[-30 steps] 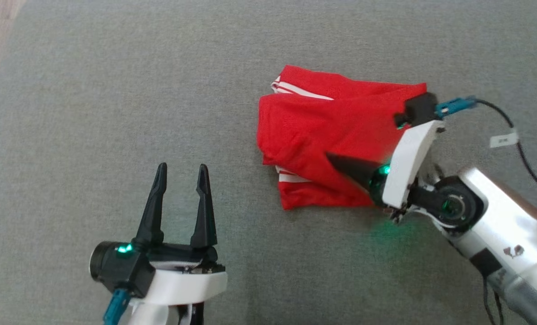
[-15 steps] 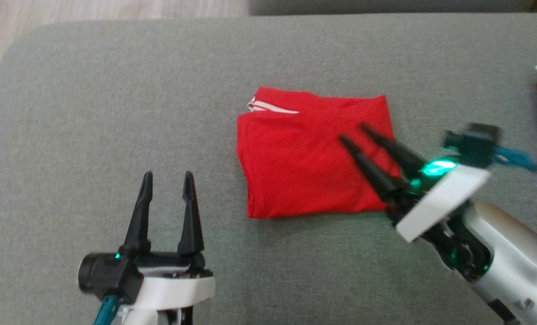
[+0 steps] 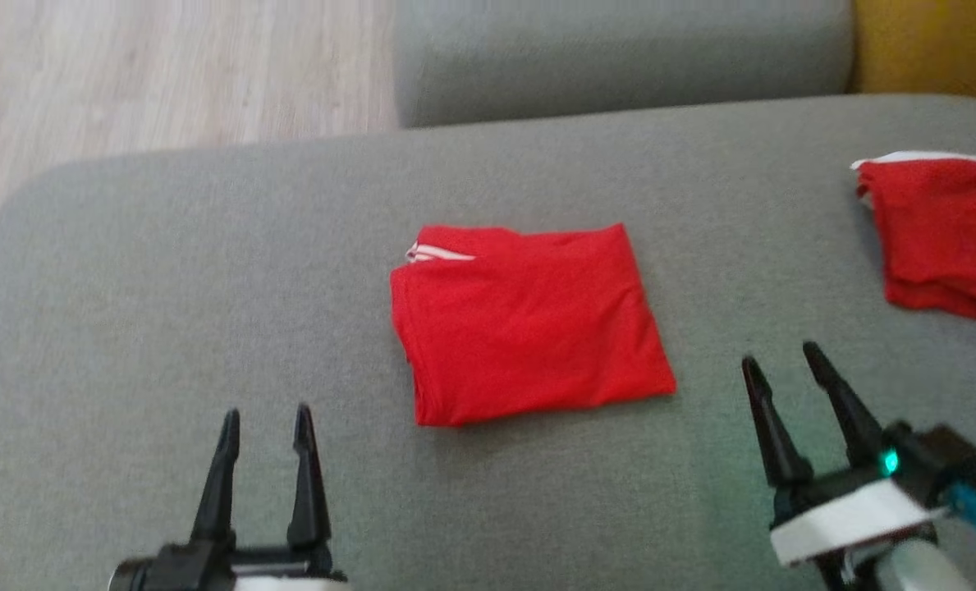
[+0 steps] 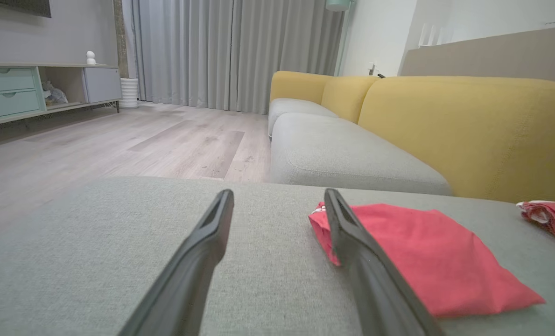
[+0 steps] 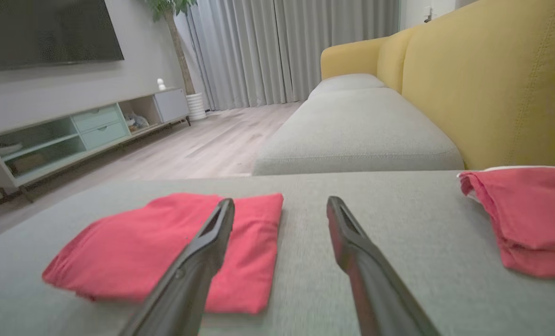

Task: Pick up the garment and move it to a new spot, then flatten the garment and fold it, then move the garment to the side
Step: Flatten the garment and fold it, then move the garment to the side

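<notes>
The red garment [image 3: 529, 324] lies folded into a flat rectangle on the grey cushion [image 3: 208, 271], with white stripes peeking out at its far left corner. It also appears in the left wrist view [image 4: 426, 256] and the right wrist view [image 5: 174, 242]. My left gripper [image 3: 266, 414] stands open at the lower left, well short of the garment, nothing between its fingers. My right gripper [image 3: 779, 353] is open at the lower right, just off the garment's near right corner and apart from it.
A second red garment [image 3: 939, 234] with a white edge lies at the right of the cushion, seen too in the right wrist view [image 5: 524, 214]. Beyond are another grey seat [image 3: 619, 57], a yellow backrest [image 5: 492, 84] and wooden floor [image 3: 167, 74].
My right gripper opened, let go of the garment and drew back toward the lower right. The garment now lies flat and folded. The head camera tilted up, so the whole scene shifted down.
</notes>
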